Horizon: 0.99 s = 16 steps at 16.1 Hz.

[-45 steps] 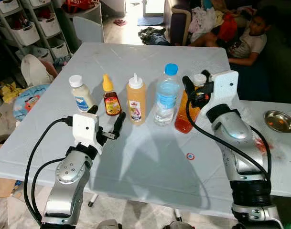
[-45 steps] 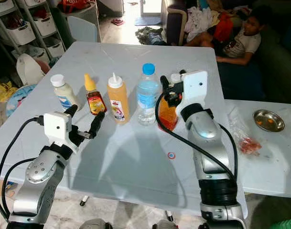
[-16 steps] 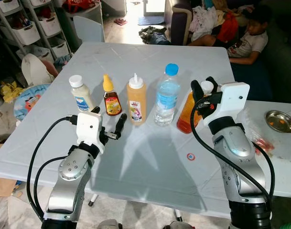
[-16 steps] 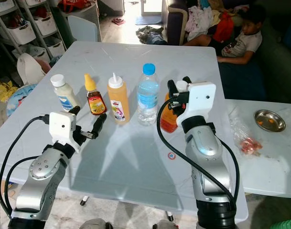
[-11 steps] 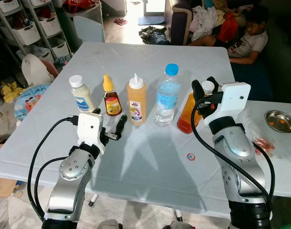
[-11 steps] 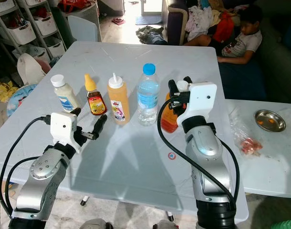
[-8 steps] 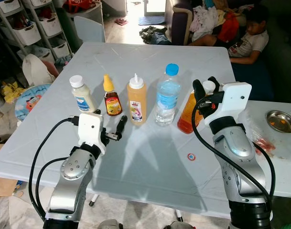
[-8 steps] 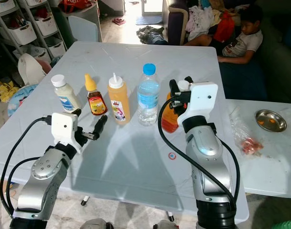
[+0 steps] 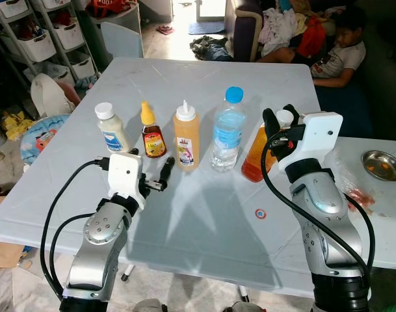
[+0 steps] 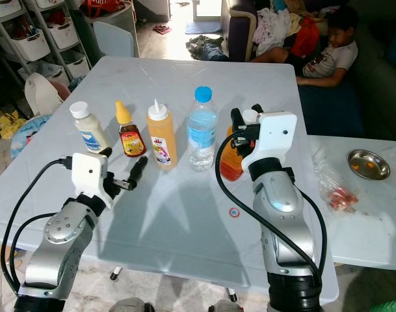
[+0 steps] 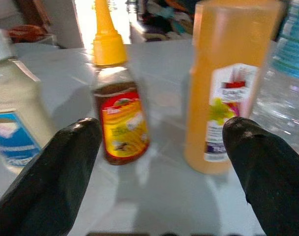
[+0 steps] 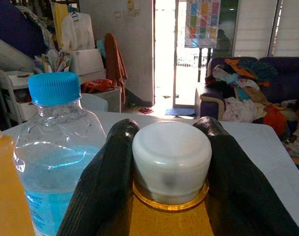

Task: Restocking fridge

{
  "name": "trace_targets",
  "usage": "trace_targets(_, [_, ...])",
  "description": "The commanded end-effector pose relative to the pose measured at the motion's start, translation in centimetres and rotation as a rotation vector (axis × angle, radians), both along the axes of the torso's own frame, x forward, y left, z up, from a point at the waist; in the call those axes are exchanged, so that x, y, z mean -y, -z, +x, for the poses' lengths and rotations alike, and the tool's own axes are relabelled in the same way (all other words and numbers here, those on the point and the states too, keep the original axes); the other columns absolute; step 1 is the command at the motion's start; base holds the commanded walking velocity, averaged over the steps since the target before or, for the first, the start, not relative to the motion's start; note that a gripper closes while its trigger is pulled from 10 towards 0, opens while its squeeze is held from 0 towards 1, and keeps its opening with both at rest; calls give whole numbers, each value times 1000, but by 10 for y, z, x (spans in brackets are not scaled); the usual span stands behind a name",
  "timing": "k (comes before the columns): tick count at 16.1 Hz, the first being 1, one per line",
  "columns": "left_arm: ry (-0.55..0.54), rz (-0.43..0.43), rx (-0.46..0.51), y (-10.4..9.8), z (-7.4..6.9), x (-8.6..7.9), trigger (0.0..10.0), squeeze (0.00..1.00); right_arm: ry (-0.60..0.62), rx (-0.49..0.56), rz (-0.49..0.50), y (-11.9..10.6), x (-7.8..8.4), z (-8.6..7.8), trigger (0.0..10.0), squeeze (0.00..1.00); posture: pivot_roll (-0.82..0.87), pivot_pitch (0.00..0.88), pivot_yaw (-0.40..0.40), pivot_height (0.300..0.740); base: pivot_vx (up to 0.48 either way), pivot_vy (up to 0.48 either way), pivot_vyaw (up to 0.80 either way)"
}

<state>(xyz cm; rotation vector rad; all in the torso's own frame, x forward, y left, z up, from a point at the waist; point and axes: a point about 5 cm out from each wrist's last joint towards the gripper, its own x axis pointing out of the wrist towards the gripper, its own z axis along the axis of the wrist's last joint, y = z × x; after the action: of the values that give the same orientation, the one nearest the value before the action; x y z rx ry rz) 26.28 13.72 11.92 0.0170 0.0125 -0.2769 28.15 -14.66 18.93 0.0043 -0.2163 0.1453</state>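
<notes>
My right gripper (image 12: 172, 162) clasps the orange juice bottle (image 9: 255, 153) at its neck, one finger on each side of the white cap (image 12: 172, 152). The bottle stands at the right end of the row on the white table (image 9: 204, 214), just beside the water bottle (image 9: 226, 130). My left gripper (image 11: 159, 157) hovers spread wide, facing the honey bottle (image 11: 117, 110) and the orange squeeze bottle (image 11: 228, 83).

Five bottles (image 9: 185, 134) stand on the white table (image 9: 184, 214) (one each of mayonnaise, honey, orange sauce, water and orange drink), plus one small metal bowl (image 9: 380, 164) and one person (image 9: 337, 52).
</notes>
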Motion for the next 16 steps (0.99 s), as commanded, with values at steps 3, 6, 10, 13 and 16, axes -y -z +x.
trace_targets(3, [-63, -9, 9, -5, 2, -9, 10000, 0, 23, -51, -6, 11, 6, 0, 10000, 0, -17, 0, 53, 740, 0, 0, 0])
trace_targets(6, [-62, -11, 10, -5, 4, -8, 10000, 0, 22, -46, -2, 9, 5, 2, 10000, 0, -17, 0, 51, 740, 0, 0, 0])
trace_targets(10, [-57, -12, 7, -4, 4, -5, 10000, 0, 18, -37, -13, 8, 5, 3, 10000, 0, -20, 0, 50, 740, 0, 0, 0])
trace_targets(13, [-53, -11, 3, -3, 4, -5, 10000, 0, 18, -38, -18, 9, 4, 3, 10000, 0, -18, 0, 47, 740, -261, 0, 0])
trace_targets(16, [-54, -9, 3, -3, 4, -5, 10000, 0, 33, -61, -50, 13, 5, 5, 10000, 0, -16, 0, 44, 740, -269, 0, 0])
